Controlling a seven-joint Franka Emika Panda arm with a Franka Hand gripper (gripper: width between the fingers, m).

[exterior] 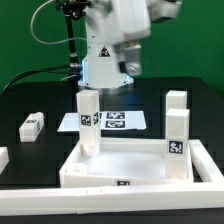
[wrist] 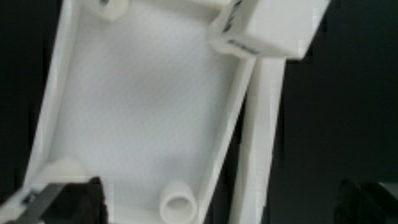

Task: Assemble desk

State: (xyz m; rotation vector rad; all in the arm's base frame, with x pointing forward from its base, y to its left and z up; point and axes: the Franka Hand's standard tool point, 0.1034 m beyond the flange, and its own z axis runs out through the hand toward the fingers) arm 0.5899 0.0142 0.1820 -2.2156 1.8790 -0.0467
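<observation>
I can read no words, numbers or brand names here. Only black-and-white square marker tags show, on the thin flat white marker board [exterior: 104, 121], the white tabletop and the white square legs [exterior: 88, 120].

The tabletop [exterior: 140, 165] and legs [exterior: 89, 122] are seen white, with black-and-white tags [exterior: 176, 146]; the table [exterior: 30, 100] is black, backed by green.

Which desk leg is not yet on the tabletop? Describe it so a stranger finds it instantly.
Start at the white tabletop in front, with upright legs. Look toward the exterior view's left, across the black table. The loose leg lies flat there, alone, unlike the standing ones.
</observation>
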